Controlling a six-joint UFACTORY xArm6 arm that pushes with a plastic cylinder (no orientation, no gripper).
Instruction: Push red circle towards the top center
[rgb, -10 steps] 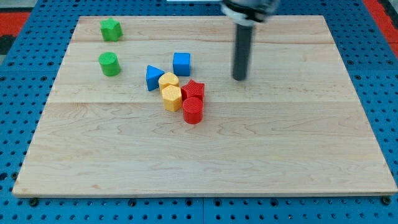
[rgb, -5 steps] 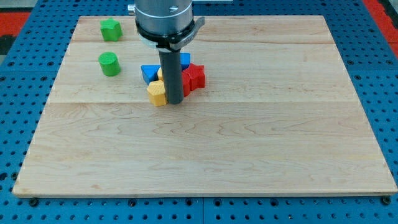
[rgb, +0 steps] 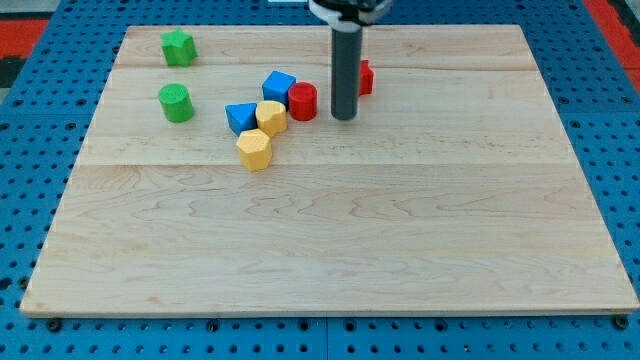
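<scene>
Since the earlier frame, the red circle has moved toward the view's top, clear of the yellow blocks, touching the blue cube. My tip, a bare rod, stands just right of it, apart; a second red block shows behind the rod.

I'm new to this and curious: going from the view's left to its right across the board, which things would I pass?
Green cylinder, blue triangle, yellow block, red circle, my tip, then the red block half hidden behind the rod.
</scene>
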